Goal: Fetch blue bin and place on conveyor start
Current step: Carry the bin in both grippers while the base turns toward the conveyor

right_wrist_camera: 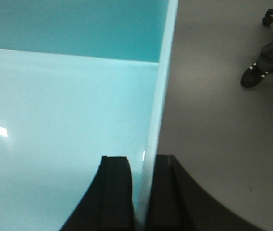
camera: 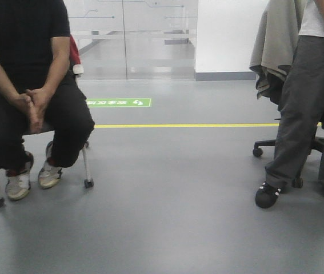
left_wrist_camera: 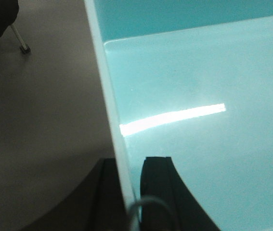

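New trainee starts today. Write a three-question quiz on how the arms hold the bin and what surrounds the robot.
1. True or false: the left gripper and right gripper each clamp a wall of the blue bin, one finger inside, one outside.
2. The person in black in the front view is: A seated, hands clasped; B standing; C kneeling.
3. Does any view show the conveyor start?
Key: 1 true; 2 A; 3 no.
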Robot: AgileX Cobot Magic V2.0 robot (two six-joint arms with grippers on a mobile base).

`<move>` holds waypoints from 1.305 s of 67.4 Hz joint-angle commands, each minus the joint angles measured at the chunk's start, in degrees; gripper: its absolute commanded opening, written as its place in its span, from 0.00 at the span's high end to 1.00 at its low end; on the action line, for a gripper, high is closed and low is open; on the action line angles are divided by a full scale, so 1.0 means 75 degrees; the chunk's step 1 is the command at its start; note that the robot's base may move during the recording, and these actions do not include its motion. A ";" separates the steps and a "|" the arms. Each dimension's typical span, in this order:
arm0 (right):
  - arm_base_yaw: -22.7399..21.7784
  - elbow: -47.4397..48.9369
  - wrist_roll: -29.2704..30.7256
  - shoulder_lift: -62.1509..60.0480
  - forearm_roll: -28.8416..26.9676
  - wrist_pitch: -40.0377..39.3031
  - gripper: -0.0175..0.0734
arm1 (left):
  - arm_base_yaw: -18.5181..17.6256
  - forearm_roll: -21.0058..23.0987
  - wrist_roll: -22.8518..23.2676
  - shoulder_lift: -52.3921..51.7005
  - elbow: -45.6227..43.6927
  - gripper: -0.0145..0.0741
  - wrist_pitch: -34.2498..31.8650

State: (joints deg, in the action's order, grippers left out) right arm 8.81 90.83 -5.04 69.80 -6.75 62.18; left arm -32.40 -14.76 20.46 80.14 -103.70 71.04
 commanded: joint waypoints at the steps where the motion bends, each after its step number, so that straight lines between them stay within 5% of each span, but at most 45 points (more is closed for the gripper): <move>1: -0.0015 0.0070 0.0151 -0.0085 0.0221 -0.0187 0.97 | 0.0000 -0.0333 -0.0104 -0.0118 -0.0053 0.96 -0.0143; 75: -0.0015 0.0070 0.0151 -0.0047 0.0208 -0.0654 0.97 | 0.0000 -0.0333 -0.0104 -0.0118 -0.0053 0.96 -0.0143; 88: -0.0015 0.0070 0.0151 -0.0047 0.0208 -0.0654 0.97 | 0.0000 -0.0781 -0.0104 -0.0118 -0.0053 0.96 -0.0143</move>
State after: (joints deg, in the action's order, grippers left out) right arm 8.90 90.83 -5.04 70.14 -6.90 59.59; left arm -32.40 -16.33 20.46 80.14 -103.70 70.39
